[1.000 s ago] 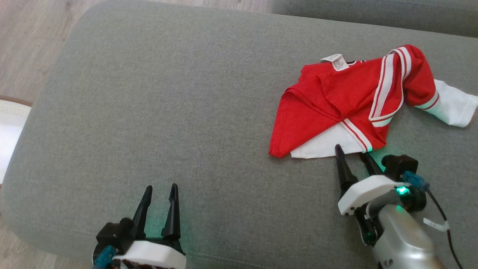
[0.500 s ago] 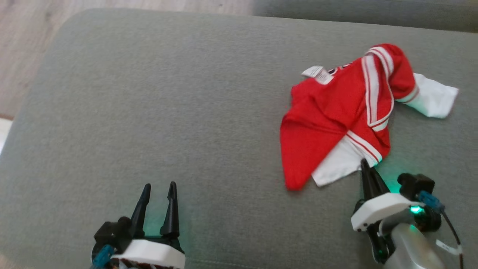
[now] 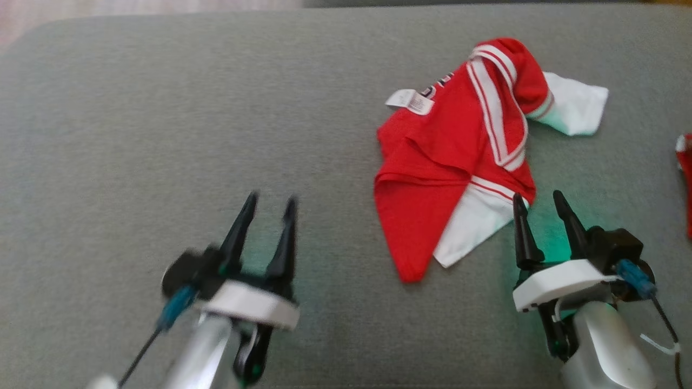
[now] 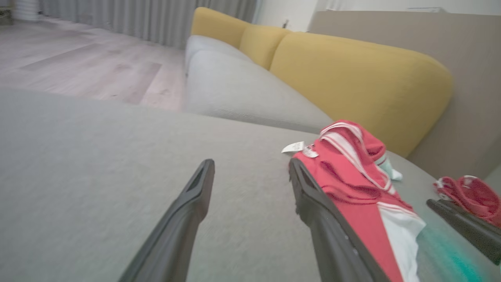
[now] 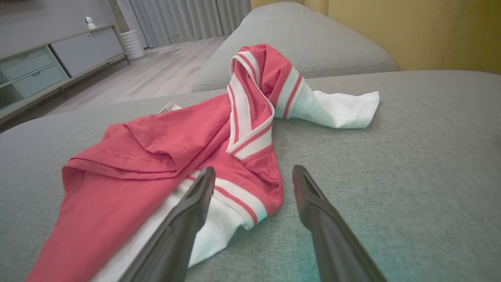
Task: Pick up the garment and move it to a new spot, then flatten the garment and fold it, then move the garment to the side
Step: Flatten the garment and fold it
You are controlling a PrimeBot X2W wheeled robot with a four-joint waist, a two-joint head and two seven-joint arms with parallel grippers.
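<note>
- Grey cushion: serves as the reference surface. Its left half is bare fabric.
- Left gripper: over the cushion, about midway between its near and far edges, left of centre. The head view is blurred here. Jaws spread wide with nothing between them. In the left wrist view the left gripper shows bare cushion in the gap.
- Garment: red with white striped trim, lying crumpled on the cushion's right half, from the middle toward the far edge. It is neither flat nor folded.
- Label: white, at the garment's far left corner, resting on the cushion.
- White sleeve: trails off the garment's far right end onto the cushion, toward its far right corner.
- Second white sleeve panel: pokes out from under the red body on the side nearest the cushion's near edge.
- Right gripper: at the cushion's near right. Jaws stand wide apart and hold nothing. In the right wrist view the right gripper has one finger over the near white panel and the other over bare cushion. Whether the finger touches the cloth cannot be told.
- Second red cloth item: at the cushion's right edge, well apart from the garment and cut off by the frame.
</note>
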